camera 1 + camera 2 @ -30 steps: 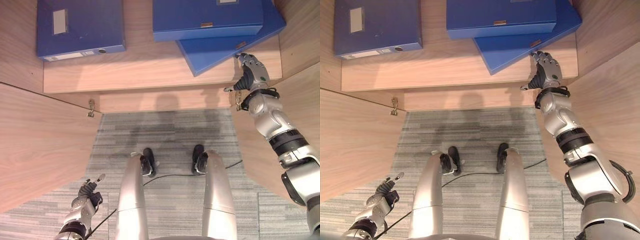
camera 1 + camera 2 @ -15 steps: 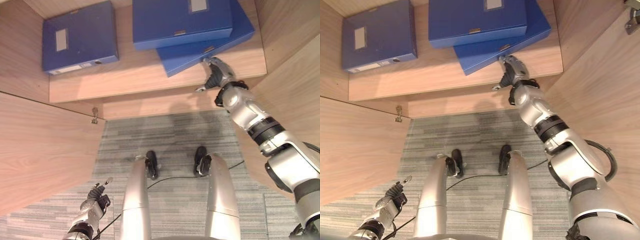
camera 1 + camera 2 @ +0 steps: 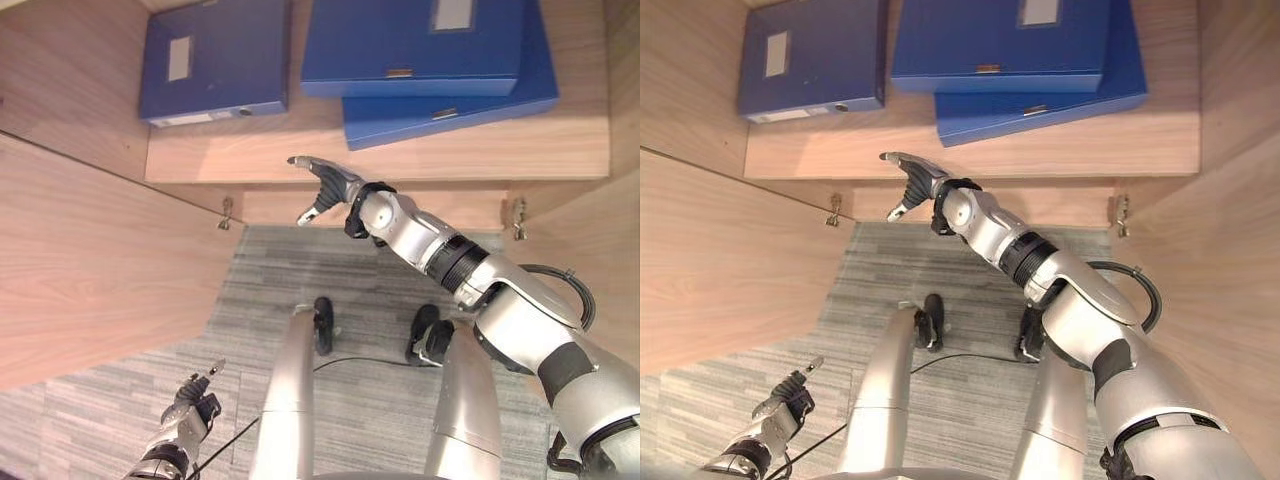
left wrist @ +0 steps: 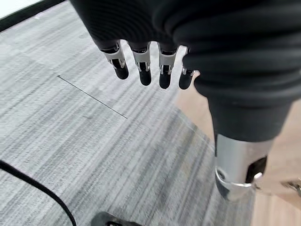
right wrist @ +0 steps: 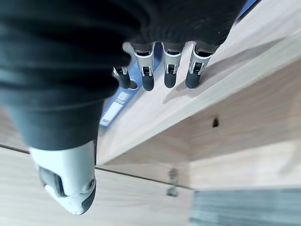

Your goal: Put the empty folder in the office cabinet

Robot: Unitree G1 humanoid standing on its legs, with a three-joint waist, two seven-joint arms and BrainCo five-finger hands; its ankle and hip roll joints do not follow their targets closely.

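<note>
Your office cabinet (image 3: 90, 250) stands with both doors swung wide, so the shelf (image 3: 420, 160) is fully reachable. Three blue folders already lie flat on it: one folder (image 3: 215, 60) alone at the left, and an upper folder (image 3: 420, 45) stacked askew on a lower folder (image 3: 470, 100) at the right, so the task's folder looks delivered. Your right hand (image 3: 330, 187) hangs over the shelf's front edge, fingers extended and holding nothing, apart from the folders. Your left hand (image 3: 190, 400) hangs low over the carpet (image 4: 70, 132), fingers relaxed, empty.

No legible text (folder (image 3: 215, 62) labels blank, unreadable).
</note>
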